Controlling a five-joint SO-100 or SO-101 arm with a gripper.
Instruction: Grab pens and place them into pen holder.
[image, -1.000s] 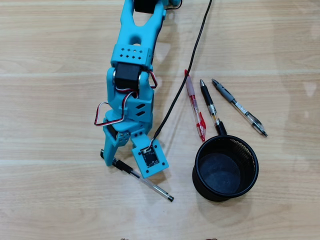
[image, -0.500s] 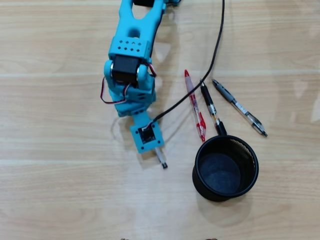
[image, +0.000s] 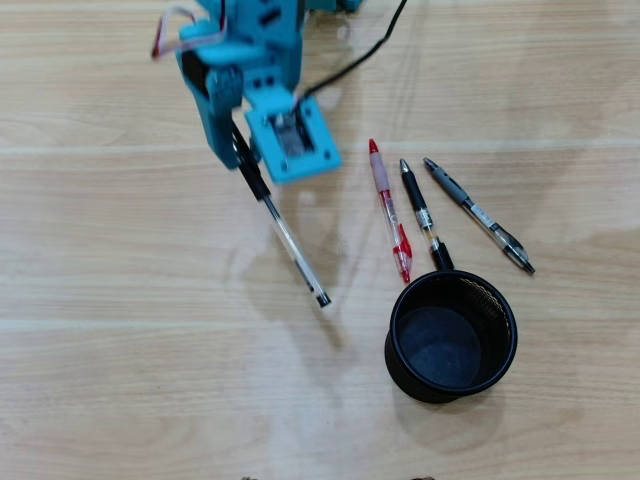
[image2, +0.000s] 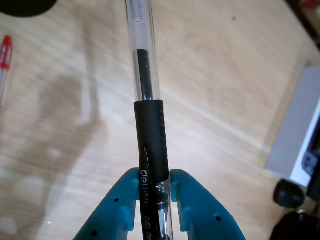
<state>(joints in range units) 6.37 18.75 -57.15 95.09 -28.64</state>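
The clear-barrelled pen (image2: 148, 125) was clamped between the blue gripper (image2: 154, 192) fingers, above the wooden table (image2: 225, 90).

**Bright, even light; soft shadows; wrist view blurred in the background**

Overhead view: bright diffuse light, sharp focus across the wooden table (image: 120, 300). Pale glare patches on the wood at right. Soft faint shadow under the clear pen (image: 290, 240), trailing toward lower right; the pen holder (image: 452, 338) casts a soft shadow below itself. No edge distortion seen.

Wrist view: well lit, pen barrel fairly sharp, gripper (image2: 155, 200) fingers slightly soft. Broad blurry shadow on the wood at left. Right-edge background clutter out of focus.
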